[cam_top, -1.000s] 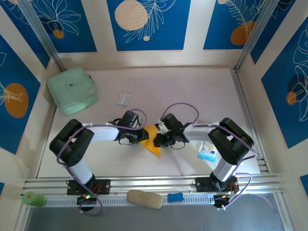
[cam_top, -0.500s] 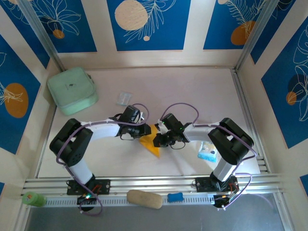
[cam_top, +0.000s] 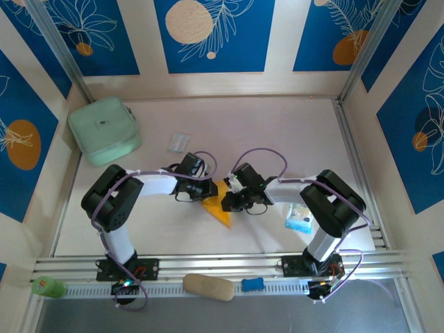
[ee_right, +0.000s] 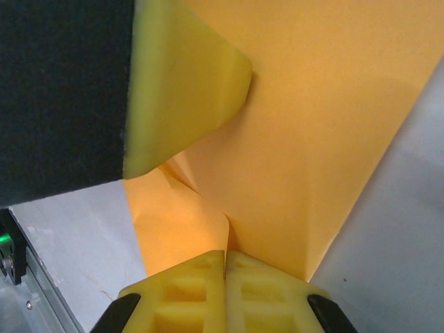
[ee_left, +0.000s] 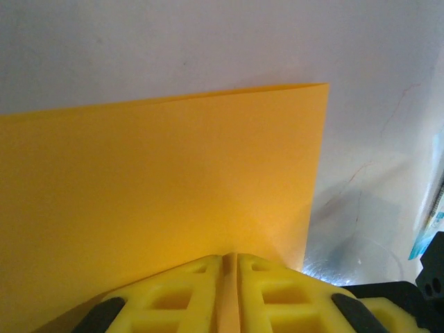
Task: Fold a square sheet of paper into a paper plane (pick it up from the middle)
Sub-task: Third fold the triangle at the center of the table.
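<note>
**One tight pinch on the square sheet of paper [cam_top: 221,212]**

Nearest, a tan lump [cam_top: 208,286] lies by the front rail [cam_top: 208,263]. At mid-table the orange sheet, creased to a point, sits between the arms. The left gripper [ee_left: 231,258] is part open at its edge. The right gripper [ee_right: 225,254] clamps a fold opposite. Beyond, a mint-green pouch [cam_top: 104,130] sits far left.

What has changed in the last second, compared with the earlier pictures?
The left tool slid a little right, toward the right tool, and its elbow followed; it is part open at the square sheet of paper. The right tool, shut on the same sheet, and the sheet itself stayed in place.
</note>
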Controlling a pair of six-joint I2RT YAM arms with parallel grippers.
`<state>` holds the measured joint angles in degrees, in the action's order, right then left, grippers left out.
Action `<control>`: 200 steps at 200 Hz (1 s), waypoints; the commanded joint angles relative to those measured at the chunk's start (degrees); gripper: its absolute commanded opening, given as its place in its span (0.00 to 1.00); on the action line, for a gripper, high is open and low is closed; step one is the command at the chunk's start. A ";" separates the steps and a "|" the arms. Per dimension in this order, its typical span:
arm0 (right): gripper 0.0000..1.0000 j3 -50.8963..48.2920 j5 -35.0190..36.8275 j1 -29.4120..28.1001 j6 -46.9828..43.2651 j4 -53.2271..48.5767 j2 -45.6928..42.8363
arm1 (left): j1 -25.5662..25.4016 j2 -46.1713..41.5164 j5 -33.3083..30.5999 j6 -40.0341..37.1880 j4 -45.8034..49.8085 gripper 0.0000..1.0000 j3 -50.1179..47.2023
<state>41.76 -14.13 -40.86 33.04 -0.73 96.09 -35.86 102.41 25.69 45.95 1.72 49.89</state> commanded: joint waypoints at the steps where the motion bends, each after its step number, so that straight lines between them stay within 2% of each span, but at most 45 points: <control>1: 0.01 0.70 -0.24 0.52 -1.02 -1.32 -1.39 | 0.17 1.92 0.39 -0.60 2.34 0.14 -0.06; 105: 0.01 -1.53 0.35 -0.48 -0.21 -0.49 -0.12 | 0.20 0.70 0.45 -0.54 2.30 0.14 -0.23; 152: 0.01 -1.72 1.65 -0.71 0.10 -0.84 0.42 | 0.32 -1.50 -0.12 -2.32 4.86 0.15 2.67; 200: 0.01 -1.35 1.90 -0.97 2.09 -0.08 0.67 | 0.28 -7.66 -1.62 -1.99 6.57 0.18 4.55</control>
<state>41.32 -13.47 -41.23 33.74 0.01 96.01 -35.83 100.09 24.91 44.42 6.68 53.08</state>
